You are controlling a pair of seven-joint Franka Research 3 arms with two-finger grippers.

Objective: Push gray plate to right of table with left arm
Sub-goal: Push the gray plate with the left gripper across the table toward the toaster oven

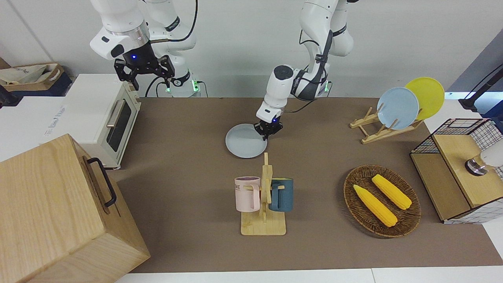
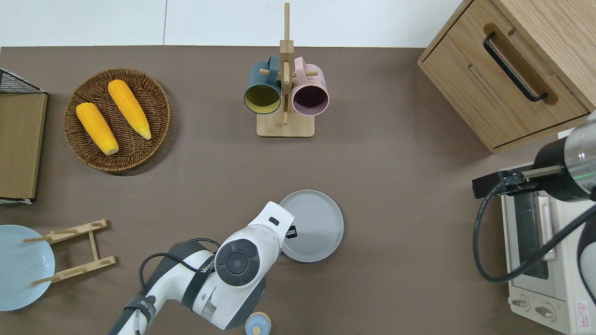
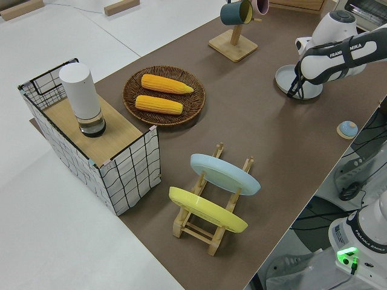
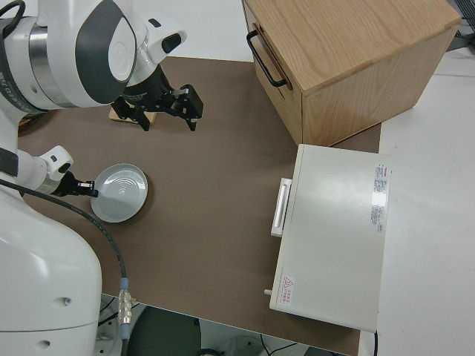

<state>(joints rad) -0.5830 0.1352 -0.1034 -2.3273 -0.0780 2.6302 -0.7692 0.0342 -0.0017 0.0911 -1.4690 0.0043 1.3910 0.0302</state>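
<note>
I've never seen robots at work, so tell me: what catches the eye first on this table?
The left arm bends low, its tool at the edge of a gray plate near the table's middle. Two mugs hang on a wooden stand farther from the robots, and a basket holds two bright yellow corn cobs.

The gray plate (image 2: 316, 223) has a smooth, glossy face that catches soft light. It lies on the table (image 2: 396, 209), whose brown top looks matt and even. The left arm (image 2: 237, 265) wears glossy white plastic shells with dark, duller joint caps. The mug stand (image 1: 264, 220) is pale bare wood, the basket (image 1: 408, 216) rough brown wicker, and the toaster oven (image 1: 94, 114) smooth off-white with a satin sheen.
</note>
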